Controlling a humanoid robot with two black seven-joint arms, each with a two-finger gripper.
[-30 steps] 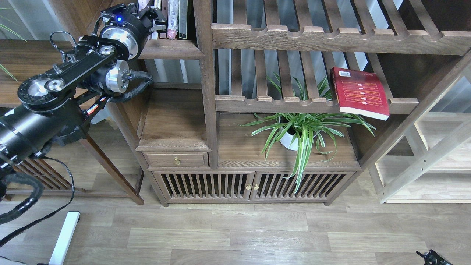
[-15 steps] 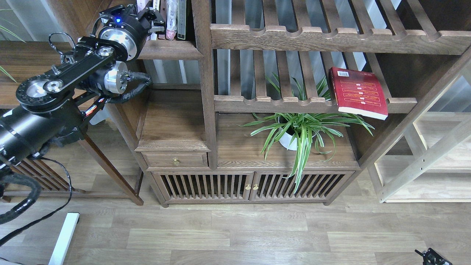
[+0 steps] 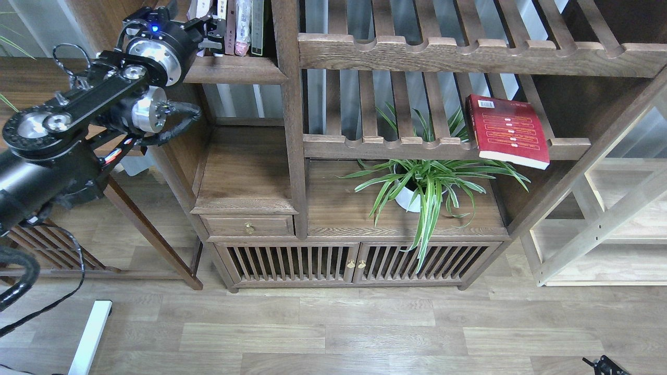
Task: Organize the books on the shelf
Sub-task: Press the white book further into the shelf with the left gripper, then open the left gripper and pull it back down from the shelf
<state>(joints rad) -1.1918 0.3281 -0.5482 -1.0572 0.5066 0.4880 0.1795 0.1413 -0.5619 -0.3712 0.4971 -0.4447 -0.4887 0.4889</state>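
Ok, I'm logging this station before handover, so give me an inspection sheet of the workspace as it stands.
Surface: dark shelf at upper left, bearing upright books.
Job's things: red book lies flat on the slatted rack, one corner overhanging the front rail.
Clutter: potted plant on the cabinet top under the rack.
Grippers: left gripper at the upright books, fingers too dark to tell apart; right gripper barely in view at bottom right.
Cables: black cable looped along the left arm; another hangs at the lower left.
Surroundings: wood floor, pale wooden rack at right.
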